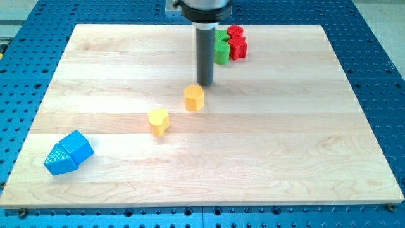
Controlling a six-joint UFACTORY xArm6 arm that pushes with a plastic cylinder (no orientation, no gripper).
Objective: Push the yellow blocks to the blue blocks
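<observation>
yellow hexagonal block [194, 97] sits just below my tip [205, 84].

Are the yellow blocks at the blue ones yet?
Not yet. Nothing looks finished: both blue blocks sit together at the view's bottom left, and the two yellow ones are still apart from them. My tip is just above the yellow hexagon, on its far side from the blues. The yellow heart is closer but also needs pushing over.

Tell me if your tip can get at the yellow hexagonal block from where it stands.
Probably yes: my tip stands just above the yellow hexagonal block toward the view's top, with nothing between them.
</observation>
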